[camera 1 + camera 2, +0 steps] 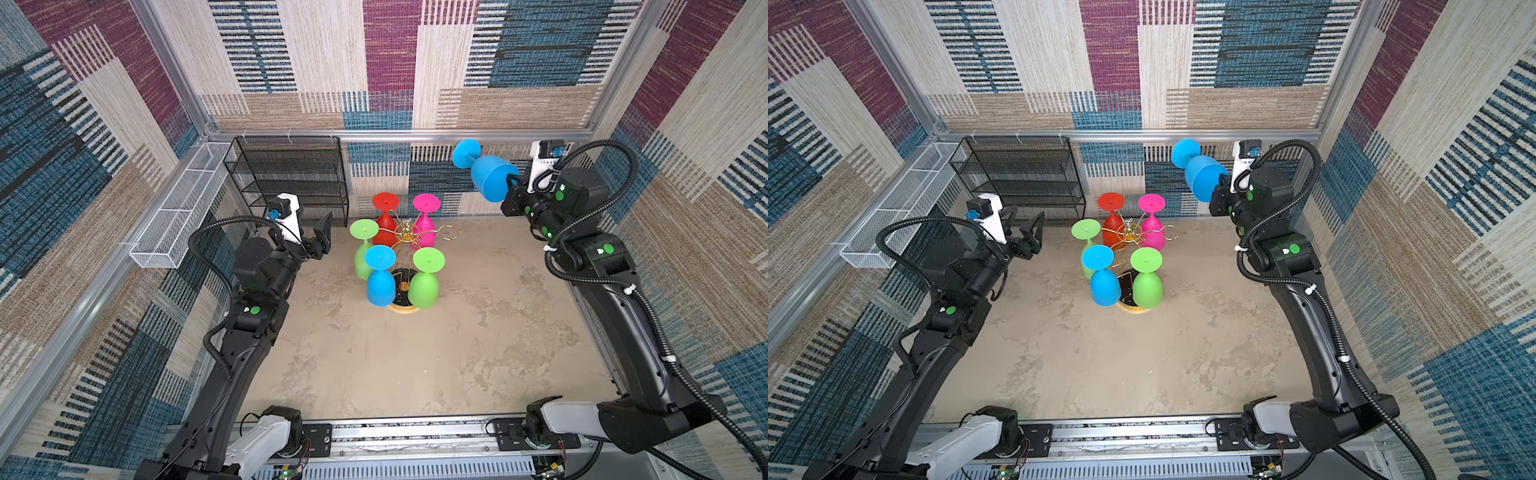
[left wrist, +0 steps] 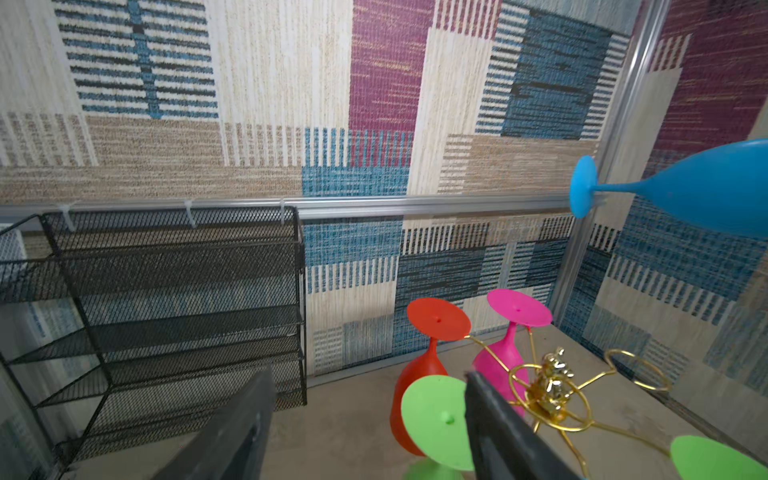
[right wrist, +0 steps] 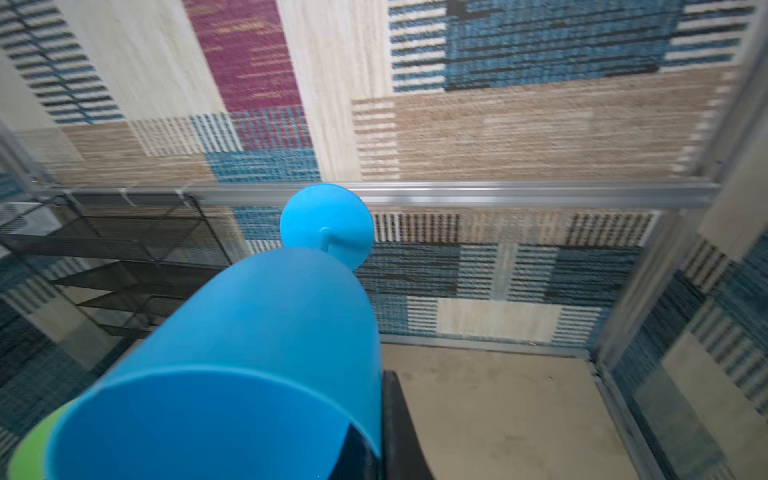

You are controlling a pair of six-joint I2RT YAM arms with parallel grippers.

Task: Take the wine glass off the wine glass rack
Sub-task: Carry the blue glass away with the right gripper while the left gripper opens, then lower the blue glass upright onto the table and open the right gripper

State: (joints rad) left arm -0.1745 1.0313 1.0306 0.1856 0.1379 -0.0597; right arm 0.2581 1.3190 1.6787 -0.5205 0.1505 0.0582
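Mottled beige tabletop (image 1: 415, 365) fills both top views, with patchwork carpet walls around it. We see the wine glass rack (image 1: 405, 233) standing toward the back middle. Five glasses hang upside down from its arms, and one empty ring (image 1: 451, 232) sticks out on its right. Our right arm is bent at the elbow and lifted high toward the back right corner. The right gripper (image 1: 508, 187) is clamped on the rim of the blue wine glass (image 1: 492, 176). That glass lies on its side in the air, foot toward the back wall, well apart from the rack (image 1: 1127, 232). Our left arm folds at the elbow with its wrist level. The left gripper (image 1: 319, 239) points at the rack with jaws spread and nothing between them, near the green glass (image 1: 364, 229) but not touching it. Glasses cover most of the rack's base.

From the left wrist, we see two dark fingers (image 2: 498, 428) wide apart and cut off by the frame. One of them hides part of the green glass's foot (image 2: 436, 419). The black mesh shelf (image 2: 174, 311) stands beside the rack. The blue wine glass (image 2: 706, 187) runs out of the frame, so we cannot see what holds it.

From the right wrist, the blue wine glass (image 3: 249, 353) fills much of the picture's lower left, blurred. Only one finger (image 3: 399, 424) shows outside the bowl's wall. A dark shape inside the rim is hard to make out, and so is a green sliver (image 3: 25, 449) at the corner.
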